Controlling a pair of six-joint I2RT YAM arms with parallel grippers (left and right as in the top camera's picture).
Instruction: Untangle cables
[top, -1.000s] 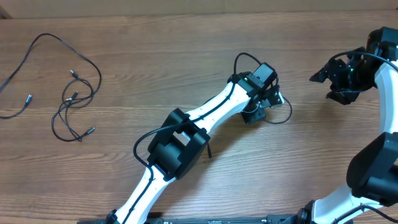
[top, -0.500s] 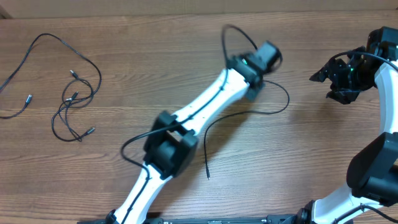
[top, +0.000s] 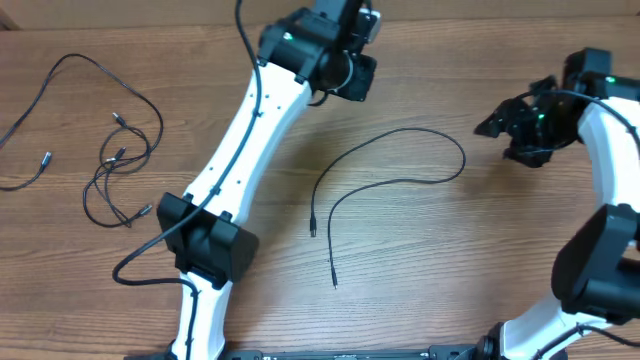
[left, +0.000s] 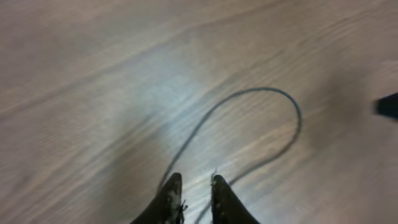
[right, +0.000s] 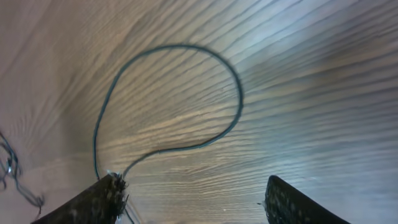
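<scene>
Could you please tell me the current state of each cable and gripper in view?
Separated cable: lying free on the table in an open loop, both ends loose, untangled.
Cable bunch: tangled, lying far from both grippers.
Left gripper: raised above the table, only a narrow gap between its fingers, empty.
Right gripper: wide open, empty, above the table.

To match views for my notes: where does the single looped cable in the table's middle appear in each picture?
Overhead: looped cable, mid-frame.
Left wrist: cable centre-right, above the left gripper.
Right wrist: cable upper centre, a large loop.
Shared landmark: its rounded bend.
</scene>
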